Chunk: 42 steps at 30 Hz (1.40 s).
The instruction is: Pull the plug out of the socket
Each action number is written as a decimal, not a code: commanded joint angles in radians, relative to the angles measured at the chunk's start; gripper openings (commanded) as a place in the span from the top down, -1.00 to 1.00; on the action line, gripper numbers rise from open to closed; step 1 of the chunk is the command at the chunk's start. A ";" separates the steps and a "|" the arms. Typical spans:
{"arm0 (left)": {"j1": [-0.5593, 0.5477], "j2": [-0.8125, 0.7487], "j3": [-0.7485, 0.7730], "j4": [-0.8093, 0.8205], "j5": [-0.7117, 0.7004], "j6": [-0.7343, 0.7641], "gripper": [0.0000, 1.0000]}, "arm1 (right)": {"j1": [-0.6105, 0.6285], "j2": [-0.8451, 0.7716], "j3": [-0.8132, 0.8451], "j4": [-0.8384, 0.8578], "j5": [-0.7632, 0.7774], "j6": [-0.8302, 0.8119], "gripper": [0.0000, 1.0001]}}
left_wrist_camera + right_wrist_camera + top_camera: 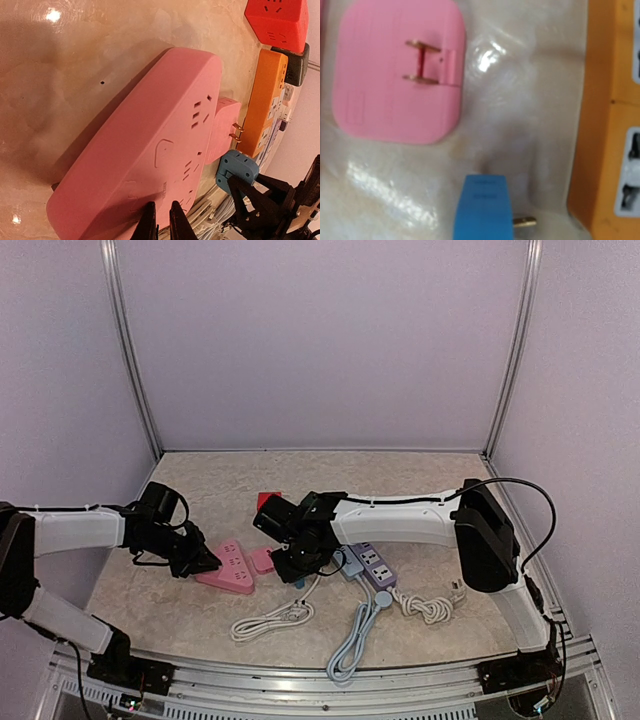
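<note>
A pink socket strip [150, 145] lies flat on the table, seen also from above [228, 570]. My left gripper [162, 205] is shut, its tips resting on the strip's near end with nothing between them. A blue plug [482, 210] hangs just over the table with a brass prong showing at its side, out of any socket. My right gripper [292, 562] is opening at the blue plug [237, 167]; its fingers are hidden in the right wrist view. A pink plug [400, 70] lies prongs-up beside the pink strip.
An orange power strip [267, 100] lies just beyond the pink plug, with a red cube socket [277, 20] behind it. A purple strip [372, 565] and coiled white and grey cables [350, 625] lie at the front right. Walls enclose the table.
</note>
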 commanded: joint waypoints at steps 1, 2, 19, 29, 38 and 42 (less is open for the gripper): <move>0.009 0.040 -0.022 -0.137 -0.073 0.013 0.79 | 0.014 0.017 0.023 -0.034 0.008 -0.025 0.43; 0.008 0.040 -0.022 -0.137 -0.073 0.013 0.79 | 0.015 0.013 0.023 -0.034 0.005 -0.028 0.35; 0.009 0.054 -0.022 -0.127 -0.068 0.015 0.79 | 0.027 -0.018 0.039 0.023 -0.078 -0.058 0.09; 0.009 0.047 -0.017 -0.134 -0.068 0.015 0.79 | 0.026 -0.014 0.025 0.090 -0.127 -0.056 0.06; 0.007 0.018 0.005 -0.156 -0.065 0.016 0.79 | 0.017 -0.031 0.020 0.128 -0.128 -0.055 0.05; 0.004 -0.010 0.028 -0.169 -0.065 0.020 0.78 | 0.005 -0.059 -0.005 0.162 -0.124 -0.056 -0.01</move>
